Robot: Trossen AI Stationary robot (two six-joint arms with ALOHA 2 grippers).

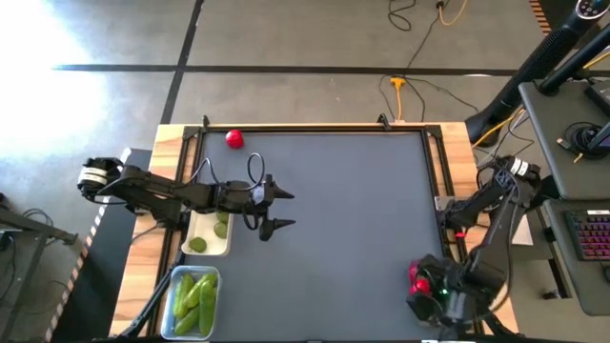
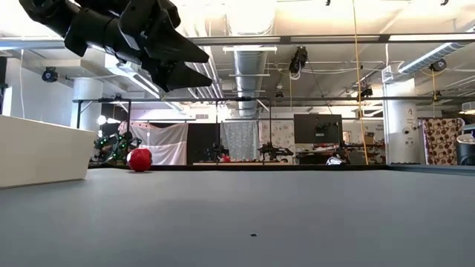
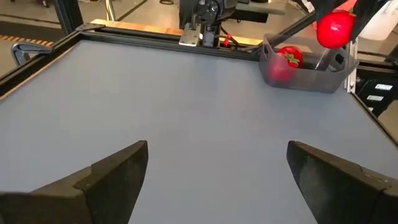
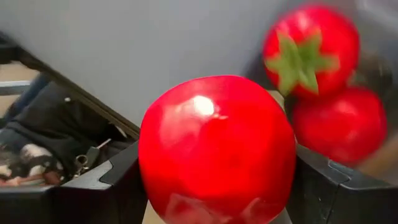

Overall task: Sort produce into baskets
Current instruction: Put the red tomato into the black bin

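Sorting status, as far as visible:

- Clear tub (image 1: 194,303), near-left corner of the table (image 1: 343,238): holds several long green cucumbers (image 1: 193,295). Appears done for this kind.
- White tray (image 1: 206,238), left edge of the table, just beyond the cucumber tub: holds small round limes (image 1: 198,245); part of the tray is hidden under the left arm, so the count cannot be told.
- Second clear tub (image 3: 306,65), near-right corner of the table: holds at least two tomatoes (image 4: 311,50), one with a green leafy top.
- Tomato in hand (image 4: 216,149): pinched between the fingers of the right gripper (image 1: 421,278), held directly above the tomato tub, not yet let go.
- Loose tomato (image 1: 233,139): lying alone on the table near the far-left corner, unsorted.

Judged remaining: drop the held tomato into its tub, then fetch the loose one from the far-left corner. No other stray produce shows on the table.

Jaws:

- Right gripper: spread partway and clamped on the round tomato, a finger on either side.
- Left gripper (image 1: 278,210): spread wide, holding and touching nothing, raised over bare table just beside the white tray.
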